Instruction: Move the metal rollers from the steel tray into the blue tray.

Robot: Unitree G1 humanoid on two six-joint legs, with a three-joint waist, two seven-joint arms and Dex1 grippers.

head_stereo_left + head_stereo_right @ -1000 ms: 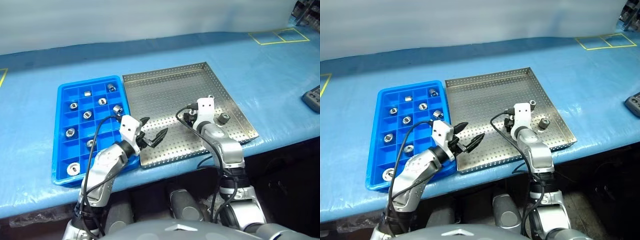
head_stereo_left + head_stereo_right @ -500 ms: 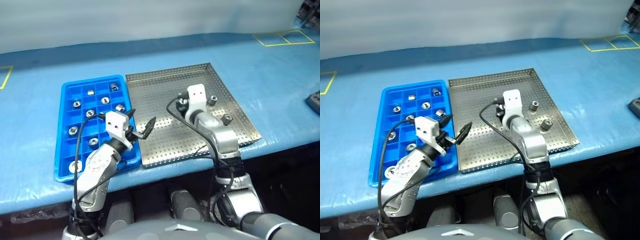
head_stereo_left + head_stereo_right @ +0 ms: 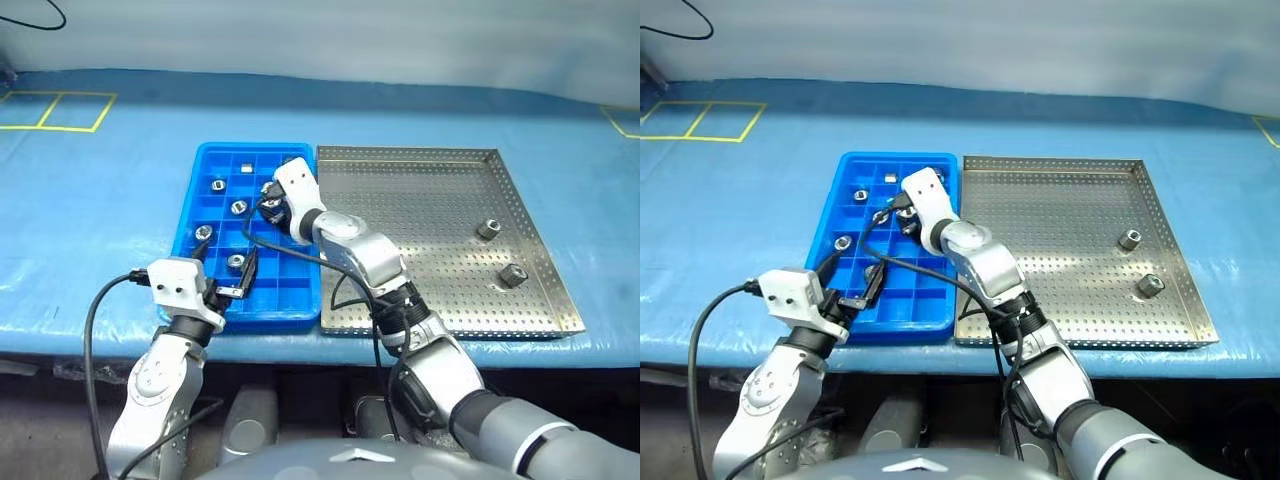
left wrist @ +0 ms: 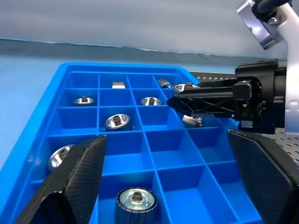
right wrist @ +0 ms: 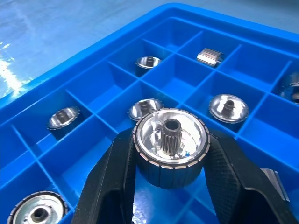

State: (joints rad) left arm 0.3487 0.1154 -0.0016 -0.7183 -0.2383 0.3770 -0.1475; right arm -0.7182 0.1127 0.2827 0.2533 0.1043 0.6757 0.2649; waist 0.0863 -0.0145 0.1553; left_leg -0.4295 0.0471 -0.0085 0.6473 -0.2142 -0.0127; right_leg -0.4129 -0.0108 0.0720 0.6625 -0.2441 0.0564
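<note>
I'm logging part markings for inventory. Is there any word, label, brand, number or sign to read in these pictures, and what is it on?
None: no readable text.
Metal rollers and blue tray: no lettering or numbers visible.
Steel tray: perforations only, no marking.
Table covering: yellow taped rectangles, floor-style marks without words.

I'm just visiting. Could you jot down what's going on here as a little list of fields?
Surface: blue table
Blue tray: grid of compartments, several holding rollers
Steel tray: beside the blue tray, two rollers left in it
Right gripper: above the blue tray, shut on a roller
Left gripper: open, holding nothing, at the blue tray's near edge
</note>
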